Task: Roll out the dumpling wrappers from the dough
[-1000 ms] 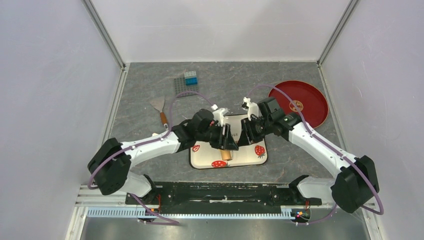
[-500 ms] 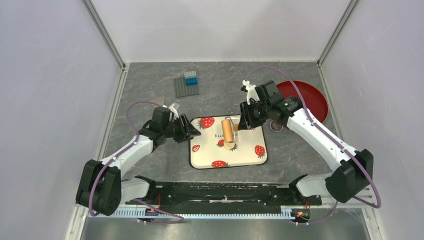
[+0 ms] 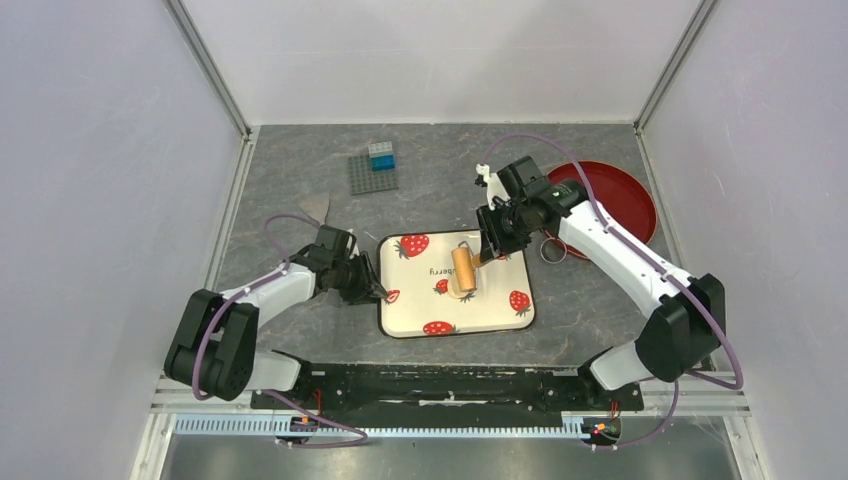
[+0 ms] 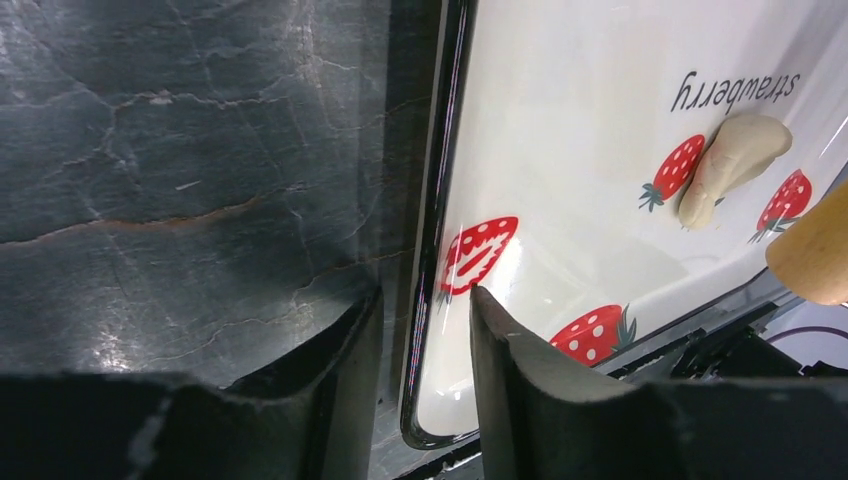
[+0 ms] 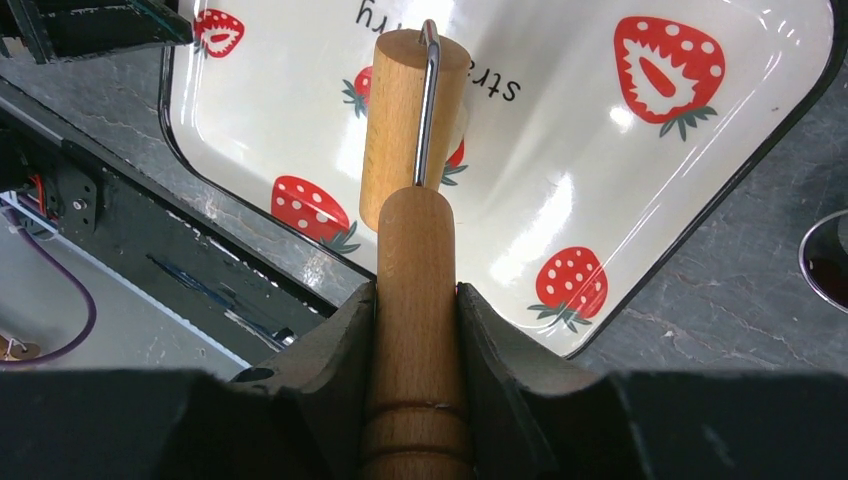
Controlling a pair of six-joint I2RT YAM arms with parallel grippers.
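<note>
A white tray with red strawberry prints point(image 3: 500, 318) lies in the middle of the table. The dough point(image 4: 735, 165) is a small pale lump on the tray, beside a strawberry print; in the top view it point(image 3: 466, 296) peeps out at the roller's near end. My right gripper point(image 5: 417, 290) is shut on the handle of the wooden roller point(image 5: 410, 110), whose drum is held in the air over the dough. My left gripper point(image 4: 422, 295) is low at the tray's left rim point(image 4: 437, 200), one finger on each side with a narrow gap. I see no flat dumpling wrappers.
A red round plate point(image 3: 610, 205) lies at the back right, with a small metal ring point(image 3: 552, 250) beside it. A scraper point(image 3: 318, 208) and a grey baseplate with a blue brick point(image 3: 375, 168) lie at the back left. A black rail point(image 3: 450, 385) runs along the near edge.
My left gripper let go of the roller, swung out to the left, then came back to the tray's left rim. My right gripper kept the roller and shifted it slightly back.
</note>
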